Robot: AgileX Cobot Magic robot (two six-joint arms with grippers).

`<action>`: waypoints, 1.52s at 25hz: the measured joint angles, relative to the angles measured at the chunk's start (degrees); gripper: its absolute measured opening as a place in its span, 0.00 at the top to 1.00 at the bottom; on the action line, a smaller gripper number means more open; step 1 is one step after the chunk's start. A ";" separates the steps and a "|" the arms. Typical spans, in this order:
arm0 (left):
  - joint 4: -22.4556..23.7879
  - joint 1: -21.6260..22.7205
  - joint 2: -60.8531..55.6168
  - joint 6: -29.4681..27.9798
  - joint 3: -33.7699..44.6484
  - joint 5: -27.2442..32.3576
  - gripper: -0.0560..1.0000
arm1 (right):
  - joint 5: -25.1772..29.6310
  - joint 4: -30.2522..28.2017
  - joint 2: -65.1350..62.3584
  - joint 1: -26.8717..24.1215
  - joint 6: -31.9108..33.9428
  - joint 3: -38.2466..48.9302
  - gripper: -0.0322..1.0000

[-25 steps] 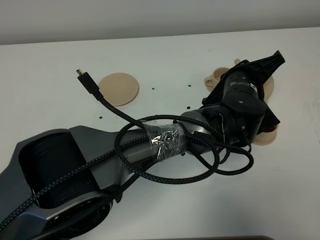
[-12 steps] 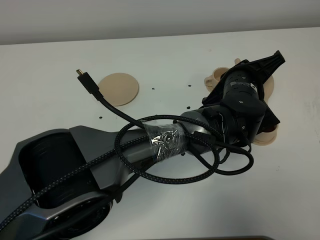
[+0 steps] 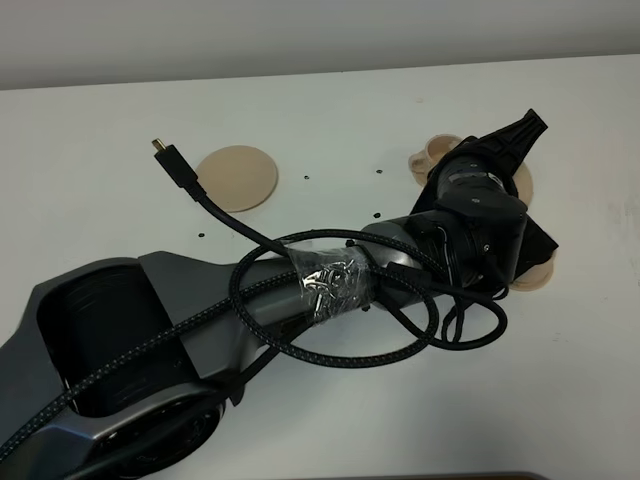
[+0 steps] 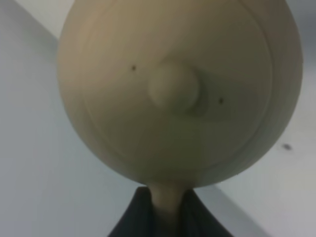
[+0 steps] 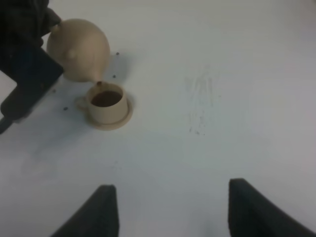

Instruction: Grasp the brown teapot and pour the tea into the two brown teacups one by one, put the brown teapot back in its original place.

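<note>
My left gripper [image 4: 165, 200] is shut on the loop handle of the brown teapot [image 4: 177, 89], whose lid and knob fill the left wrist view. In the right wrist view the teapot [image 5: 81, 49] is tilted with its spout just over a teacup [image 5: 105, 101] that holds dark tea and stands on its saucer. From above, the left arm's wrist [image 3: 480, 200] hides most of the teapot. One teacup [image 3: 430, 152] shows beyond it and a saucer rim [image 3: 535, 275] pokes out near it. The wide tan saucer disc [image 3: 237, 177] lies bare. My right gripper [image 5: 173, 212] is open, low over the table.
The left arm's base and a looped black cable [image 3: 330, 330] cover the near-left table. A loose cable end with a plug [image 3: 165, 155] hangs beside the disc. Small dark specks [image 3: 380, 170] dot the white table [image 3: 330, 110].
The left wrist has rolled, and the teapot has tipped further over the teacups' side. The right gripper and the disc have not moved.
</note>
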 joint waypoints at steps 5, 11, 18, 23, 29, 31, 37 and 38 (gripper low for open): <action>-3.73 0.16 0.00 -8.32 0.00 3.31 0.82 | 0.00 0.00 0.00 0.00 0.00 0.00 0.51; -7.30 0.16 -2.23 -16.06 0.00 3.71 0.82 | 0.00 0.00 0.00 0.00 0.00 0.00 0.51; -22.56 0.16 -6.50 -17.02 0.00 9.32 0.82 | 0.00 0.00 0.00 0.00 0.00 0.00 0.51; -33.18 0.22 -8.91 -17.02 0.00 18.27 0.82 | 0.00 0.00 0.00 0.00 0.00 0.00 0.51; -47.01 1.79 -9.44 -18.29 0.00 21.86 0.82 | 0.00 0.00 0.00 0.00 0.00 0.00 0.51; -51.04 2.59 -9.44 -19.16 0.00 22.88 0.82 | 0.00 0.00 0.00 0.00 0.00 0.00 0.51; -55.11 3.65 -9.46 -23.37 0.00 24.78 0.82 | 0.00 0.00 0.00 0.00 0.00 0.00 0.51; -55.16 3.70 -9.38 -24.05 0.00 24.58 0.82 | 0.00 0.00 0.00 0.00 0.00 0.00 0.51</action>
